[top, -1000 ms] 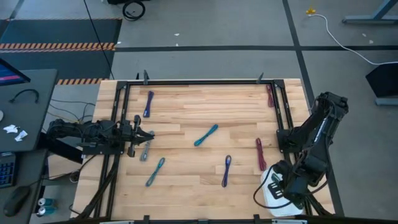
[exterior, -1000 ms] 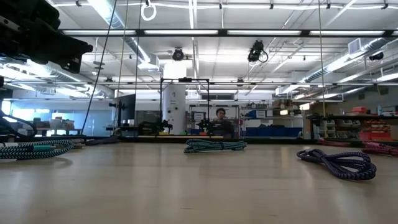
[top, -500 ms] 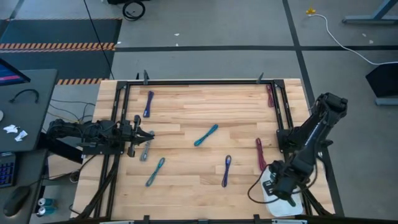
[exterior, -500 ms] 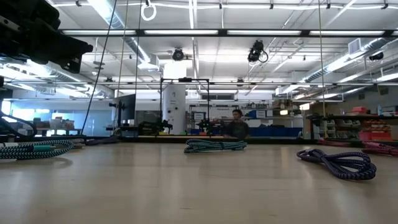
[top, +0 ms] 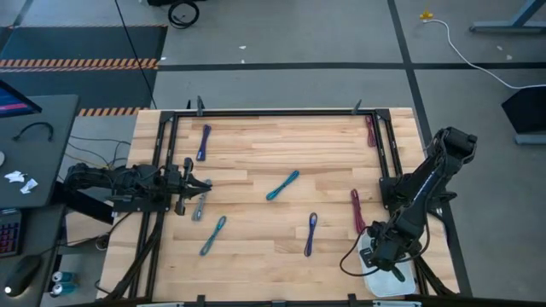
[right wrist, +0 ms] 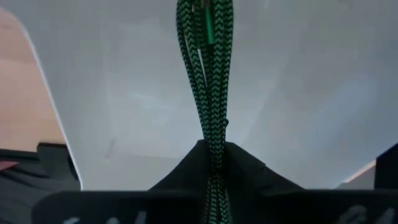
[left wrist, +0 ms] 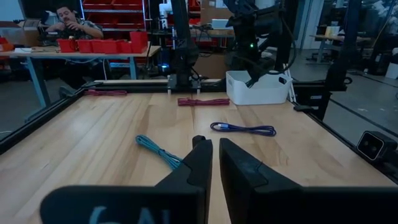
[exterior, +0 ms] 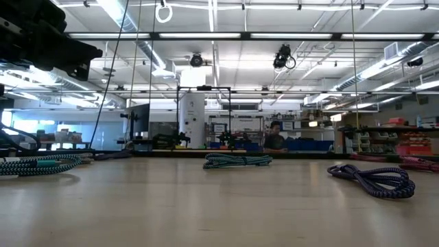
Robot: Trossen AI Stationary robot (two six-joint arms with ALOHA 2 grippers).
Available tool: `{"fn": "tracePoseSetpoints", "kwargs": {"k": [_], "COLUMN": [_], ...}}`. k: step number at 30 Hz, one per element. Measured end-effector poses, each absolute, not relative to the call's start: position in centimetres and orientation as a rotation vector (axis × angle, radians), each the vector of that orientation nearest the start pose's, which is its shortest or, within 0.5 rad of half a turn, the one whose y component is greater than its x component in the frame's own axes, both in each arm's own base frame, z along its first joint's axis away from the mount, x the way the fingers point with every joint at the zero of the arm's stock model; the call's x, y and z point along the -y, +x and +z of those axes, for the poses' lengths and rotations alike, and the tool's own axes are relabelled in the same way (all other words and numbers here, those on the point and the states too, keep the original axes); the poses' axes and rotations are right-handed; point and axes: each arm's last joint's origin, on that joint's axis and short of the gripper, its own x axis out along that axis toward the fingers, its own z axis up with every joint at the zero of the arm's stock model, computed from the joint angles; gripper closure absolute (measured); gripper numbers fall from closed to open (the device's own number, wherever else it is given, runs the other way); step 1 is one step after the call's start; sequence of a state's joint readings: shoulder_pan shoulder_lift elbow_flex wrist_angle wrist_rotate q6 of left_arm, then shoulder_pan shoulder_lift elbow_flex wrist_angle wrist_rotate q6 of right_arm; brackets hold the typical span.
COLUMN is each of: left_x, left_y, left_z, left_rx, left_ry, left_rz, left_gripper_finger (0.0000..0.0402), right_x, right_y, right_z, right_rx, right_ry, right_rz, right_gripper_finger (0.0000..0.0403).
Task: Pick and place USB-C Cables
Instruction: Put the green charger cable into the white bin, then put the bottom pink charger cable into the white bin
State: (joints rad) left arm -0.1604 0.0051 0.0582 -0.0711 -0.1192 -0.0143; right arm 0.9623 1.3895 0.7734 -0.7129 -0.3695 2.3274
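Note:
My right gripper (right wrist: 214, 154) is shut on a green braided USB-C cable (right wrist: 208, 68) above the white bin (right wrist: 112, 99) at the table's near right corner (top: 397, 280). My left gripper (left wrist: 215, 155) is shut and hovers level at the table's left side (top: 203, 189), touching nothing. Loose cables lie flat on the wood: purple (top: 203, 142), teal (top: 282, 184), grey (top: 200, 205), teal-blue (top: 213, 234), purple (top: 310, 234), dark red (top: 357, 211) and dark red (top: 370, 130). My right gripper pinches the green cable bundle between its two fingers at a spot along its length (right wrist: 215, 134), coming from above and pointing down. The bundle's several strands run on past the fingertips and hang inside the white bin. Whether the lower end touches the bin's floor, I cannot tell.
A black metal frame (top: 273, 112) rims the wooden table. The bin (left wrist: 258, 87) stands beside the right arm's base. In the room behind the table a person (exterior: 274, 140) is standing, and another sits at a desk (left wrist: 68, 22). Bare wood lies between the scattered cables.
My right gripper, still shut on the green cable, has moved down over the white bin. My left arm has kept still. The person in the room behind has walked to the right.

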Motion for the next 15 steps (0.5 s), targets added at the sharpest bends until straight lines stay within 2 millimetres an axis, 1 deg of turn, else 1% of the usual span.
{"fn": "tracePoseSetpoints", "kwargs": {"k": [4, 7, 11, 15], "left_x": [1.2, 1.2, 1.2, 1.2], "left_y": [9.3, 9.3, 9.3, 9.3], "left_z": [17.6, 17.6, 17.6, 17.6], "left_rx": [-0.018, -0.018, -0.018, -0.018], "left_ry": [-0.012, -0.012, -0.012, -0.011], "left_rz": [-0.041, -0.041, -0.041, -0.041], "left_gripper_finger": [0.0370, 0.0371, 0.0367, 0.0363], "right_x": [-19.7, -20.0, -20.3, -20.0], "right_y": [12.4, 12.4, 12.7, 13.0], "right_z": [18.2, 19.0, 21.1, 24.0], "right_rx": [-1.735, -1.747, -1.741, -1.682], "right_ry": [1.255, 1.268, 1.322, 1.372], "right_rz": [-0.858, -0.828, -0.741, -0.574], "right_gripper_finger": [0.0310, 0.0275, 0.0246, 0.0241]}}
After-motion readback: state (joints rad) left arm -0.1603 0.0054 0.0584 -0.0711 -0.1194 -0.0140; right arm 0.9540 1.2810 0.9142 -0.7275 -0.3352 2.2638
